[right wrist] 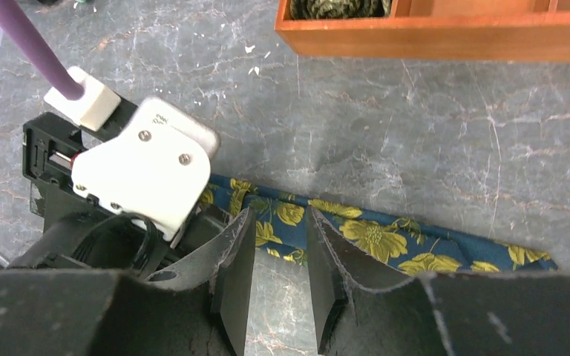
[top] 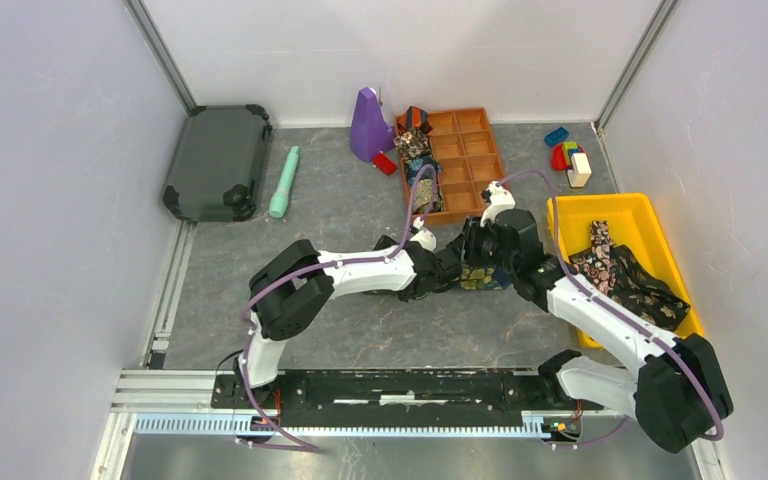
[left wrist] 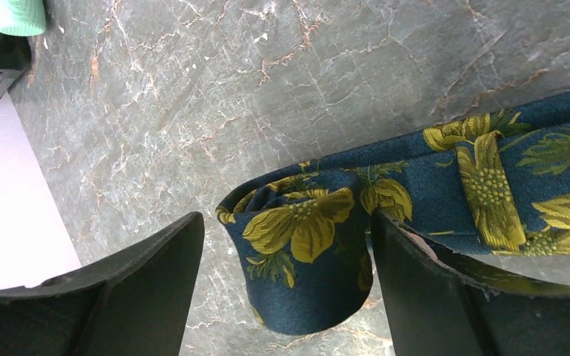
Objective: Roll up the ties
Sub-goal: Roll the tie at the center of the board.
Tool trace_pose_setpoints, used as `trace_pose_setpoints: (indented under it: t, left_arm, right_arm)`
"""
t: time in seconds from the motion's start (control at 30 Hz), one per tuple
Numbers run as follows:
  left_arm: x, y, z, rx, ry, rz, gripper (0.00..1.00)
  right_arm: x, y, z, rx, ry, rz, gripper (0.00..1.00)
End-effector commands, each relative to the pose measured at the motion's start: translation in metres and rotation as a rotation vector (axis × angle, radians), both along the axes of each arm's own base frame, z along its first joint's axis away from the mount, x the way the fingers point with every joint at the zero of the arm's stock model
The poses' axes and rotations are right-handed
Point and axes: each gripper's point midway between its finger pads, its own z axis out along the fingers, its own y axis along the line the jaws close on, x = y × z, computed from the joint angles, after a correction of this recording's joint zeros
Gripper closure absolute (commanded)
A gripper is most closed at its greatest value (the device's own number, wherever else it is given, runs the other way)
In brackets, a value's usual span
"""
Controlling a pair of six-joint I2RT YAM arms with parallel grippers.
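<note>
A navy tie with gold flowers (left wrist: 519, 185) lies flat on the marble table, and its end is wound into a small roll (left wrist: 304, 252). My left gripper (left wrist: 286, 216) is open around that roll. Its left finger stands apart from the roll and its right finger is right against it. In the right wrist view the same tie (right wrist: 371, 237) runs across just beyond my right gripper (right wrist: 280, 215), which is open with the tie showing between its fingertips. From above, both grippers meet over the tie (top: 482, 278) at mid-table. More loose ties (top: 625, 275) lie in the yellow bin.
A wooden compartment tray (top: 470, 160) at the back holds rolled ties (top: 415, 145). A purple object (top: 368, 125) stands beside it. A mint-green stick (top: 284, 182) and a dark case (top: 217, 160) lie back left, toy blocks (top: 568, 152) back right. The yellow bin (top: 600, 203) sits at the right wall.
</note>
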Motion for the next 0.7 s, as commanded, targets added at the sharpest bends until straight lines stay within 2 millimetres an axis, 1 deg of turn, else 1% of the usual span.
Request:
trace_pose_setpoints:
  t: [0.0, 0.13, 0.23, 0.3, 0.37, 0.43, 0.53, 0.57, 0.67]
  left_arm:
    - [0.001, -0.015, 0.031, -0.083, -0.006, -0.042, 0.10]
    - [-0.001, -0.026, 0.034, -0.158, 0.011, -0.072, 0.06]
    - [0.000, -0.033, 0.038, -0.215, 0.016, -0.083, 0.04]
    - [-0.001, -0.035, 0.043, -0.252, 0.018, -0.084, 0.03]
    - [-0.001, -0.035, 0.052, -0.305, 0.006, -0.079, 0.03]
    - [-0.001, -0.032, 0.061, -0.384, 0.001, -0.069, 0.04]
    - [-0.006, -0.019, 0.071, -0.497, -0.003, -0.055, 0.06]
    - [-0.007, -0.014, 0.079, -0.546, -0.015, -0.052, 0.07]
    - [-0.014, 0.005, 0.087, -0.665, -0.026, -0.029, 0.10]
  right_arm:
    - [0.017, 0.003, 0.026, -0.014, -0.056, 0.000, 0.62]
    - [0.025, 0.006, 0.036, -0.019, -0.072, 0.000, 0.63]
    - [0.030, 0.008, 0.039, -0.026, -0.072, 0.008, 0.62]
    - [0.031, 0.010, 0.040, -0.029, -0.068, 0.016, 0.63]
    - [0.031, 0.013, 0.042, -0.022, -0.071, 0.028, 0.63]
    - [0.031, 0.016, 0.044, -0.016, -0.073, 0.046, 0.62]
    - [0.029, 0.026, 0.046, -0.004, -0.075, 0.113, 0.62]
    - [0.026, 0.032, 0.047, 0.007, -0.069, 0.151, 0.62]
    - [0.019, 0.053, 0.048, 0.070, -0.043, 0.253, 0.64]
